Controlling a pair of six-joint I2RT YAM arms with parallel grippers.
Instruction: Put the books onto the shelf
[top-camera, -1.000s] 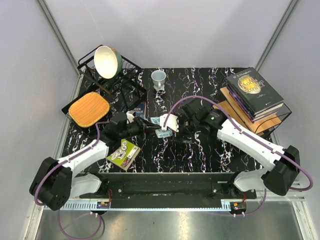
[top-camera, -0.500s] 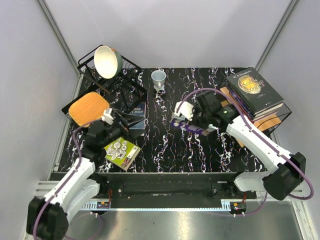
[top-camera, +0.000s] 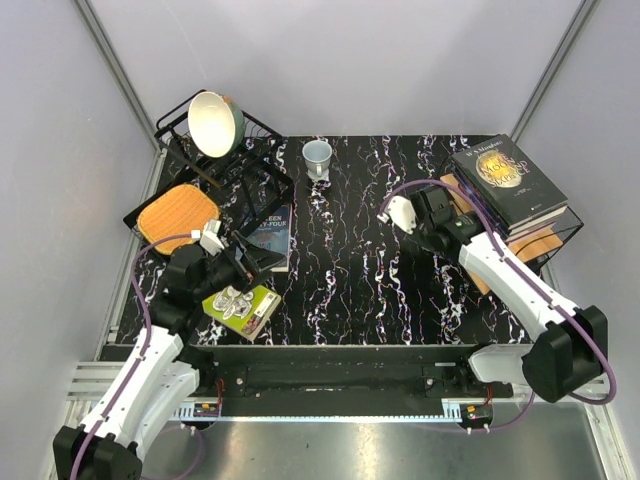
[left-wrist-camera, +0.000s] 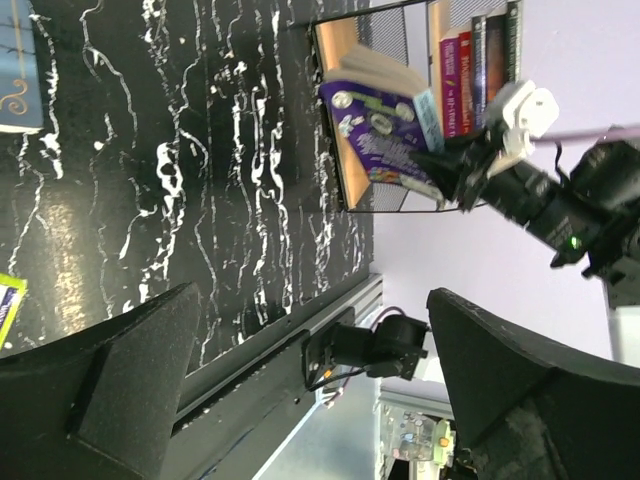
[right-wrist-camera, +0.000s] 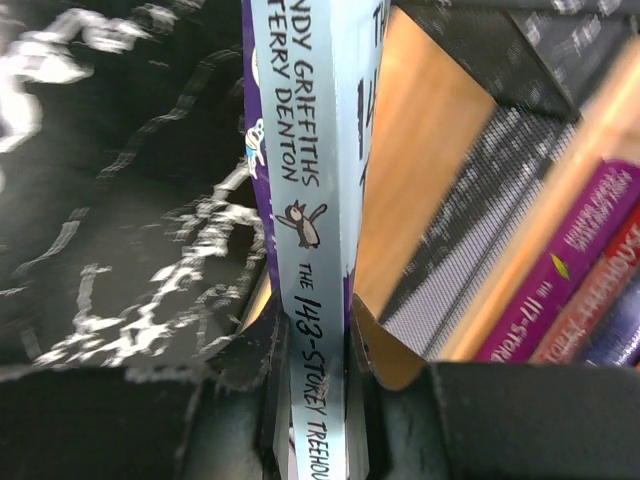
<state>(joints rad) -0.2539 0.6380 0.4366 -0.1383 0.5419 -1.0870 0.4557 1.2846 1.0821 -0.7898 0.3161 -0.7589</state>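
Black, white-veined marble-look table (top-camera: 340, 285), loaded along its far edge and sides.
On it: black wire dish rack (top-camera: 268, 182), pale cup (top-camera: 317, 157), blue-grey paperback (top-camera: 276, 224), lime green paperback (top-camera: 246, 309), two-tier wooden shelf (top-camera: 532, 248) bearing stacked books (top-camera: 508, 180).

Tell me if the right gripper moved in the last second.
Yes. The right gripper moved right from mid-table to the shelf, carrying the purple book.

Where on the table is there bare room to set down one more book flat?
The widest bare patch is the middle of the table, bordered by the cup at the back, the blue-grey book on the left and the right arm. The left side is crowded: dish rack, cutting board, lime green book, left tool.
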